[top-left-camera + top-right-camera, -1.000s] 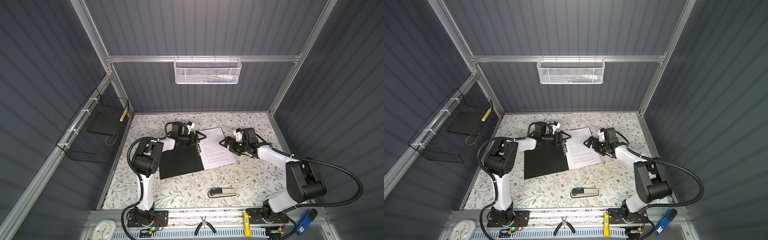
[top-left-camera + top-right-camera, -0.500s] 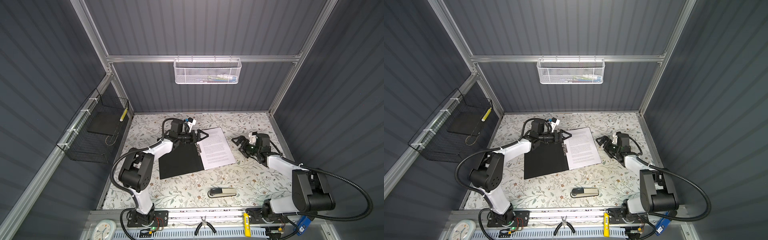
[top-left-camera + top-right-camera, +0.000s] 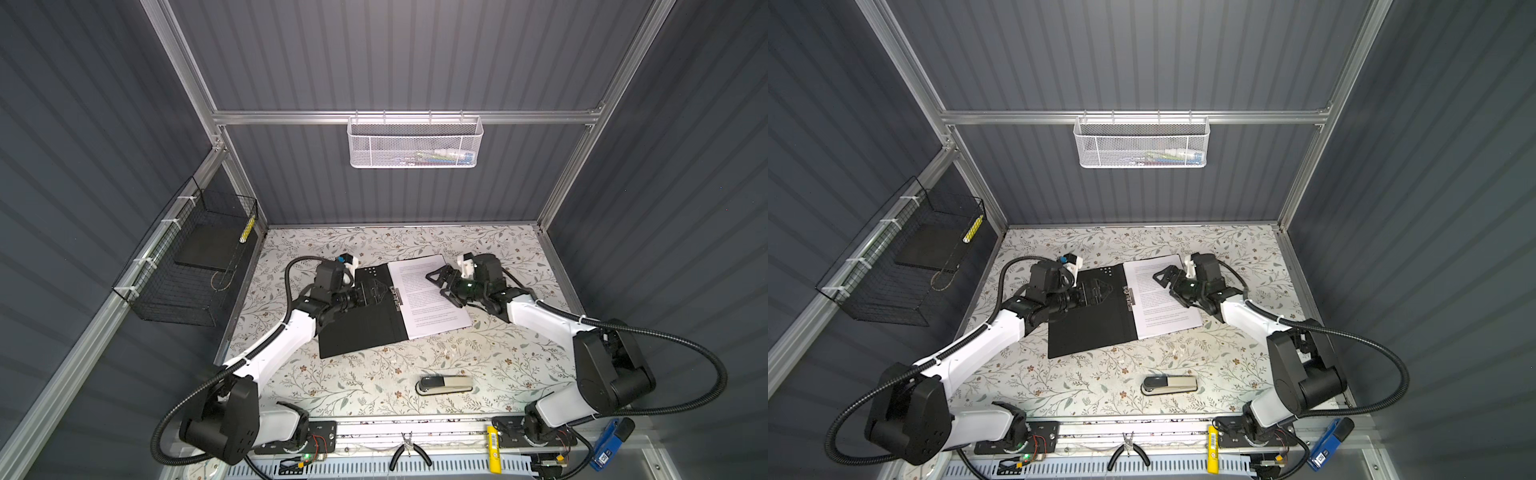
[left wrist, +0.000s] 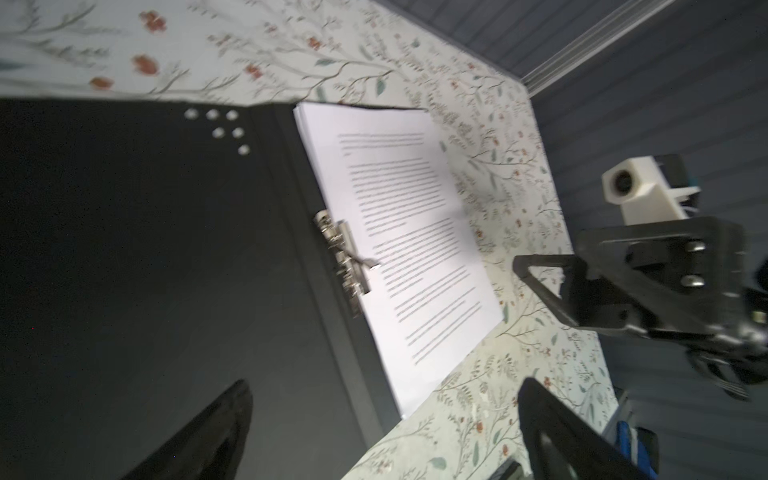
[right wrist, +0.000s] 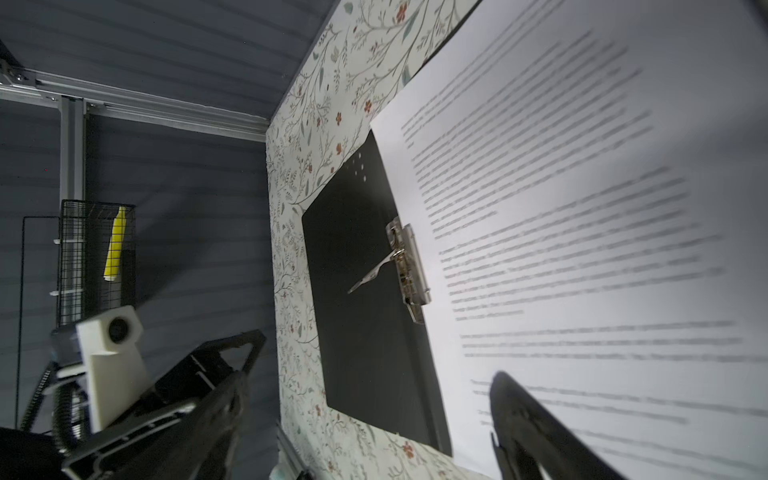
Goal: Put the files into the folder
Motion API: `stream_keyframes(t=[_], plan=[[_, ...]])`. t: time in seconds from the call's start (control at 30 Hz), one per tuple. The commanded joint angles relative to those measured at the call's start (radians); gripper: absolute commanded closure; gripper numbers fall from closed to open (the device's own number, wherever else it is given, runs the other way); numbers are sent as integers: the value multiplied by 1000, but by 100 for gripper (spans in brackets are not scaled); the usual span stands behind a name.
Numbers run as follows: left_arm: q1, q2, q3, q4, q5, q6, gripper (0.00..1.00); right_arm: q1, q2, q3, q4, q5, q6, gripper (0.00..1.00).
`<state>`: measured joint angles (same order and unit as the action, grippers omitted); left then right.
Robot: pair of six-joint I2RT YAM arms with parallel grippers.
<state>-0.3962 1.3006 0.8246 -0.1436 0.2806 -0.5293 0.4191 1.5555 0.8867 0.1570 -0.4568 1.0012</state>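
Front half of the table (image 3: 365, 374) is open; the only obstacle there is the stapler (image 3: 444, 384), right of centre near the front edge. The strip behind the folder (image 3: 361, 328) is free too. The middle is tight: left gripper (image 3: 383, 291) well above the black cover, right gripper (image 3: 439, 286) over the files (image 3: 432, 307), both with jaws apart. The metal clip (image 5: 409, 270) stands proud at the spine between them. Wire basket (image 3: 195, 266) on the left wall and mesh basket (image 3: 415, 143) high on the back wall, both off the surface.

Dark grey ribbed walls (image 3: 415, 62), aluminium frame (image 3: 399, 117), floral tabletop (image 3: 353, 374), white mesh basket (image 3: 382, 149), black wire basket (image 3: 178, 291).
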Motion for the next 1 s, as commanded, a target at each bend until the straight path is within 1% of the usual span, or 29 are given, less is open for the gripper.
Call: stream_keyframes(t=[0.0, 0.13, 0.23, 0.27, 0.33, 0.43, 0.67, 0.7, 0.73, 0.97], plan=[[18, -16, -65, -90, -68, -44, 0, 54, 78, 40, 14, 17, 134, 21], [43, -8, -141, -20, 5, -82, 0, 120, 180, 124, 33, 7, 231, 34], [51, 12, -174, 27, 31, -90, 0, 157, 248, 186, 28, 10, 285, 44], [55, 21, -184, 42, 41, -91, 0, 162, 264, 198, 23, 12, 299, 47], [67, 40, -214, 90, 97, -93, 0, 167, 295, 220, 25, 11, 325, 54], [73, 49, -251, 136, 100, -106, 0, 170, 320, 241, 23, 10, 346, 64], [74, 63, -282, 115, 56, -87, 0, 172, 377, 281, 12, -2, 377, 69], [74, 60, -285, 108, 20, -84, 0, 172, 386, 288, 13, -8, 380, 69], [74, 59, -285, 104, 14, -81, 0, 172, 392, 294, 13, -10, 384, 70], [74, 61, -298, 105, 5, -70, 0, 174, 415, 315, 13, -14, 394, 73]])
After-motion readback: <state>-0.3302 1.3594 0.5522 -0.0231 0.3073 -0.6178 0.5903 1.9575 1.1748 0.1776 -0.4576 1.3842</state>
